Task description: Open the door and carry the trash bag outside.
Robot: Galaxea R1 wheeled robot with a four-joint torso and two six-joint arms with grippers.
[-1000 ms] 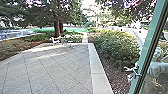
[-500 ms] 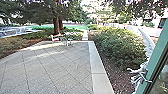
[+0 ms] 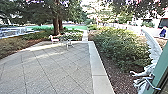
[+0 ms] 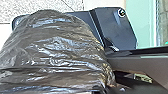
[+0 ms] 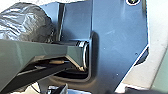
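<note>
We judge that we are at the threshold, with the green door frame (image 3: 163, 75) close on our right and the paved yard (image 3: 50, 70) open ahead. The black trash bag (image 4: 55, 52) bulges large beside the robot's base plate (image 4: 113, 27), and its rounded side (image 5: 25, 22) appears near the same plate from the right wrist. We cannot tell whether the left gripper or the right gripper is spread, pressed together or pinching the plastic, and that is our first worry: if the bag hangs by a small fold, its own weight could pull it loose, or a jolt over a joint in the paving could do it. The film looks thin and creased, so we would expect it to stretch or split if it rubs on the plate's edge or the frame. We cannot see whether the bag touches the plate; if it sags, the base might drag it or roll onto it. Should we swing right too early, an arm or the base could clip the frame, and a door that is not held might close on us. Straying right of the pale border (image 3: 96, 62) would put a wheel in the mulch by the shrub (image 3: 122, 47).
</note>
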